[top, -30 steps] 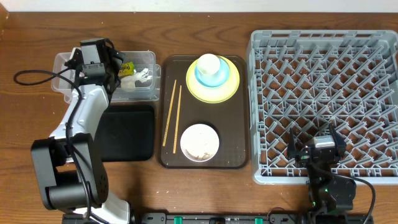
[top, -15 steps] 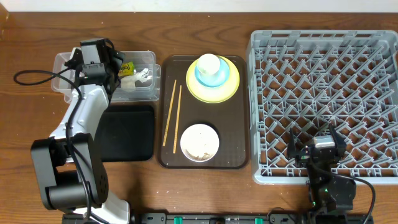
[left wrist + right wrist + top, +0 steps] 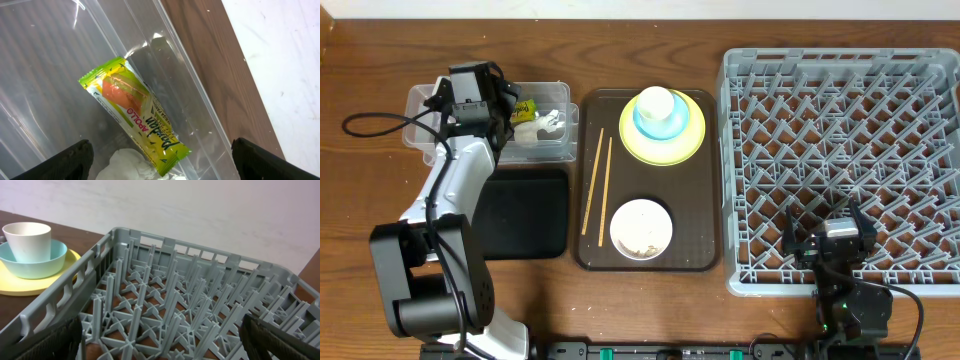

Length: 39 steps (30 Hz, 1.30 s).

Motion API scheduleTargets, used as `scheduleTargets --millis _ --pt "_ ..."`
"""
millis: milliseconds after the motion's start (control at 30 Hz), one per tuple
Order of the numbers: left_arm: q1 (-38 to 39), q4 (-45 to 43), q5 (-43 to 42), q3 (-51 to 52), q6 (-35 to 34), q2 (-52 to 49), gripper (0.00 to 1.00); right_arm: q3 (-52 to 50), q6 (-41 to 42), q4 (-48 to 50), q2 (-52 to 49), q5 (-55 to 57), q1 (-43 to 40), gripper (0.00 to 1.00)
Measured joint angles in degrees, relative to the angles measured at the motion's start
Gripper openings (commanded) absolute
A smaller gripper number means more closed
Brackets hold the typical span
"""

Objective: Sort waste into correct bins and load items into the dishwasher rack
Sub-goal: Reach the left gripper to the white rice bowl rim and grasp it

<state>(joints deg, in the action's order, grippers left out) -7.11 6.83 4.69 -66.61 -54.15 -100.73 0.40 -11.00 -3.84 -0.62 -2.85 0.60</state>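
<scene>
Wrapper (image 3: 134,116) location: flat on the floor of the clear tub (image 3: 560,150), touching the napkin (image 3: 127,165) beside it. Both waste items are already binned.

Left end effector (image 3: 161,144): fully open, empty, poised above the tub over the wrapper and napkin. Right end effector (image 3: 161,325): fully open, empty, above the near edge of the rack (image 3: 840,120).

Change over the last second: none. Neither arm nor any object has shifted. Judgement: the left arm has finished a release and is pausing; a retreat from the tub is the likely next motion.

Remaining work:
- Black tray (image 3: 525,210): holds nothing visible.
- White bowl (image 3: 640,225): on the brown tray (image 3: 690,200); faint beige marks inside may be food scraps, too small to confirm.
- Plate (image 3: 630,145), blue bowl (image 3: 642,125) and cup (image 3: 655,102): stacked on the brown tray.
- Chopsticks (image 3: 595,180): side by side along the brown tray's left edge.
- Rack: no items loaded.
</scene>
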Motion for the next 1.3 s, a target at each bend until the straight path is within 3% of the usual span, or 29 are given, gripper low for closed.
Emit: scheduleTargets --millis 333,367,400,633,1067,1300 --pt "0.0 0.0 0.0 0.0 0.0 0.0 0.92 0.0 0.0 0.0 0.0 0.0 0.0 0.99" --pt "0.0 0.0 0.0 0.0 0.0 0.0 0.98 0.0 0.0 0.0 0.0 0.0 0.0 0.99" --pt "0.0 0.0 -0.2 0.0 0.2 0.0 0.98 0.0 0.0 0.0 0.0 0.0 0.0 0.99" --pt "-0.2 7.5 -11.4 0.1 1.2 2.5 0.98 0.0 0.0 0.0 0.0 0.0 0.0 0.99" --pt "6.3 17.9 -14.1 0.2 12.6 39.2 0.98 0.0 0.0 0.0 0.0 0.0 0.0 0.99" --pt "24.0 37.3 -17.7 -0.2 23.2 43.5 0.98 0.0 0.0 0.0 0.0 0.0 0.0 0.99"
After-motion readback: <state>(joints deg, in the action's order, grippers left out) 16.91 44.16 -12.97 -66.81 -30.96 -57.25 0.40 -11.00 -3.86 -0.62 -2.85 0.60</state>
